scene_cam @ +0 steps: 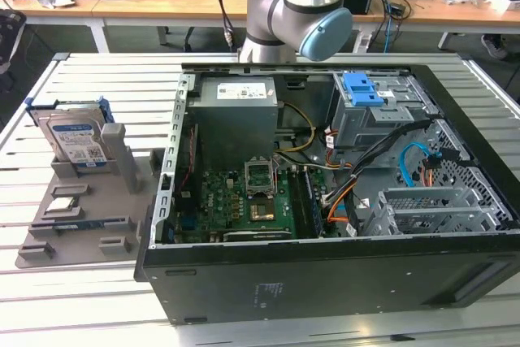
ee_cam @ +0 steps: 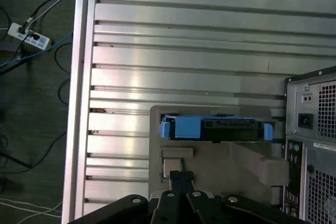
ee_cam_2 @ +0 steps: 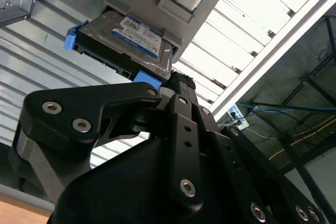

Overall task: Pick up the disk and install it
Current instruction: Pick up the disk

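One disk (scene_cam: pixel 75 140), standing on edge in a slot of the grey holder (scene_cam: pixel 39 251), at the exterior view's left. Close beside the open computer case (scene_cam: pixel 325 286), with both resting on the slatted metal table (scene_cam: pixel 106 79). Long axis upright, leaning back slightly. Labelled face turned toward the exterior camera; connector end uppermost, as the first wrist view looks down on it. Blue bracket (scene_cam: pixel 102 111) wrapped around the edges.

Also in the holder: a square silver chip (scene_cam: pixel 65 206) lying flat in its own recess, just in front of the disk. Beside that, a long narrow part (scene_cam: pixel 81 225) in another recess, too small to tell what.

Inside the case: a large grey power-supply box (scene_cam: pixel 236 119) at the far wall, a green motherboard (scene_cam: pixel 244 201) flat on the bottom, a metal drive cage (scene_cam: pixel 439 209) toward the exterior view's right, and a bright-blue latch piece (scene_cam: pixel 363 88) on the cage beyond it. Orange, blue and black cables (scene_cam: pixel 345 193) strung between them.

Gripper (ee_cam: pixel 181 178) closed on nothing, fingertips pressed together. Poised over the holder near the chip, close to the disk but not touching it. Arm (scene_cam: pixel 296 6) rising behind the far side of the case in the exterior view.
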Motion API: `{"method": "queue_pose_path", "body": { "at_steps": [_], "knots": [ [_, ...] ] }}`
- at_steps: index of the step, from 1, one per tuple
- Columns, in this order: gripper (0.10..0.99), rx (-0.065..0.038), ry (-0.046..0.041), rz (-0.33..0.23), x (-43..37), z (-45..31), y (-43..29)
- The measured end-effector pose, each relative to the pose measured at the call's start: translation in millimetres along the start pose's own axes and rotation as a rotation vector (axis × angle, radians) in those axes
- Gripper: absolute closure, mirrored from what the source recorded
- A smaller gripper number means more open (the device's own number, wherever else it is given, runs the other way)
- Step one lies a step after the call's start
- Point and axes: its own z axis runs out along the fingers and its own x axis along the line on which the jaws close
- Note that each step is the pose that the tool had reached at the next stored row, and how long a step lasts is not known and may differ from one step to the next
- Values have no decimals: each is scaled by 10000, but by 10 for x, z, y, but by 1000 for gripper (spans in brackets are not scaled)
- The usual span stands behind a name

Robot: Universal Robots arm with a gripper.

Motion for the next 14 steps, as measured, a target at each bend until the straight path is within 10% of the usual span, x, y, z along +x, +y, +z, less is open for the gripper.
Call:
{"method": "queue_pose_path", "body": {
  "at_steps": [14],
  "knots": [
    [980, -7, 98, -2432, 1, 0, 1]
  ]
}}
